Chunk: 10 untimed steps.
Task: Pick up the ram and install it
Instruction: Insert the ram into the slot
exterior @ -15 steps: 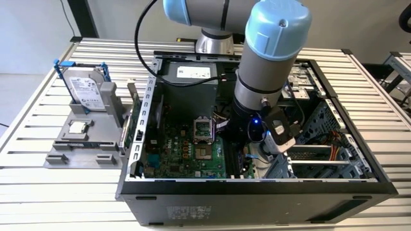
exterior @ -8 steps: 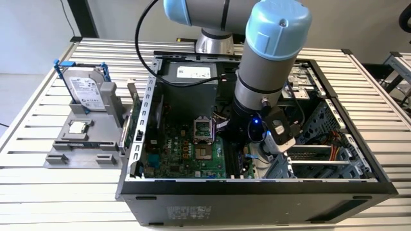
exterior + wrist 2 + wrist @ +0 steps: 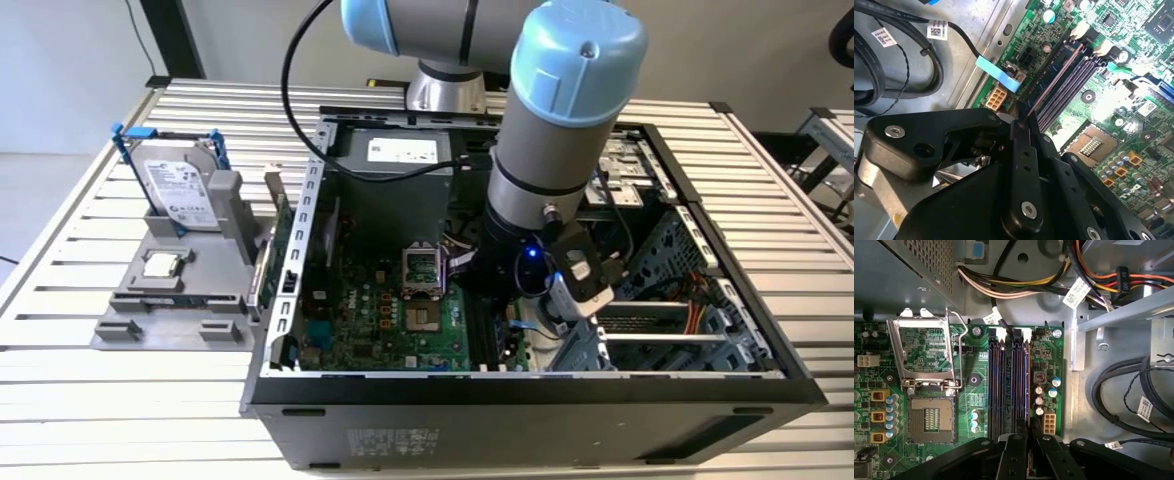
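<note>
- Exterior view: the arm reaches down into the open computer case (image 3: 534, 385), with the gripper (image 3: 514, 300) low over the motherboard (image 3: 387, 320), near the memory slots.
- Second wrist view: the gripper (image 3: 1026, 131) has its black fingers (image 3: 1021, 150) drawn close together on the end of a thin dark stick, the ram (image 3: 1054, 80). The stick runs edge-on from the fingertips along the outermost memory slot (image 3: 1066, 82), towards the white latches (image 3: 1102, 48).
- First wrist view: the gripper (image 3: 1029, 432) sits at the near end of the slot bank, fingers narrowed. The ram (image 3: 1027, 385) shows here as a thin dark edge in line with the slot nearest the capacitors (image 3: 1040, 400).
- Progress, as judged: pick-up is complete and the ram has been brought to its slot and aligned with it. Whether it is fully seated cannot be told; the gripper has hold of it, so release is outstanding.
- The stand (image 3: 174, 300) outside the case, on the exterior view's left, carries a hard drive (image 3: 176, 185) and a processor chip (image 3: 162, 265); neither is in hand.
- Count: one arm, one gripper, one ram, one hard drive, one processor chip on the stand.
- Count on the board: the slot bank appears to hold four slots, three unoccupied; one open CPU socket (image 3: 930, 417) with its retention frame (image 3: 923, 352) raised.
</note>
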{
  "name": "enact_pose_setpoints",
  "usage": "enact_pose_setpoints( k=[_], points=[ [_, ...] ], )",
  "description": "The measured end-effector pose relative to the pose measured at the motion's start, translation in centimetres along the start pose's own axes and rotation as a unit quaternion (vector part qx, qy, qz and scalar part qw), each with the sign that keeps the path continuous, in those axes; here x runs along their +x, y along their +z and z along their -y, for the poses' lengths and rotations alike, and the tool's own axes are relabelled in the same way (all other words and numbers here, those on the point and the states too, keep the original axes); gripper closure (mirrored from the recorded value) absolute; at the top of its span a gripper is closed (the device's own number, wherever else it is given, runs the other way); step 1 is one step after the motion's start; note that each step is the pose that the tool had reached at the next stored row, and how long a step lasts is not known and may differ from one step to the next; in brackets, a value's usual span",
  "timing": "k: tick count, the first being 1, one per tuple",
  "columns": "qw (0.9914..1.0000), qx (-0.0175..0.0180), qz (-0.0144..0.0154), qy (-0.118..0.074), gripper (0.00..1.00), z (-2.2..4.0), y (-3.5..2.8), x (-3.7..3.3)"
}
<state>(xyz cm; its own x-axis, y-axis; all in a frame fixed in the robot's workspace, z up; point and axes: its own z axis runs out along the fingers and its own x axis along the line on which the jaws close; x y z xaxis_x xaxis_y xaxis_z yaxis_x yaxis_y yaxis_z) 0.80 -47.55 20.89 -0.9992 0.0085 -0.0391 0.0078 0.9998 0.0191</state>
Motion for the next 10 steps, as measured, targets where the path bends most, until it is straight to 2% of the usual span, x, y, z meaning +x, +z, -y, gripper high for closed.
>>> enact_pose_setpoints(
  k=[6, 10],
  points=[
    [1.00000, 0.0002, -0.0005, 0.000, 1.00, 0.00, 0.27, 0.01],
    [1.00000, 0.0000, -0.0020, 0.000, 1.00, 0.00, 0.28, 0.01]
  ],
)
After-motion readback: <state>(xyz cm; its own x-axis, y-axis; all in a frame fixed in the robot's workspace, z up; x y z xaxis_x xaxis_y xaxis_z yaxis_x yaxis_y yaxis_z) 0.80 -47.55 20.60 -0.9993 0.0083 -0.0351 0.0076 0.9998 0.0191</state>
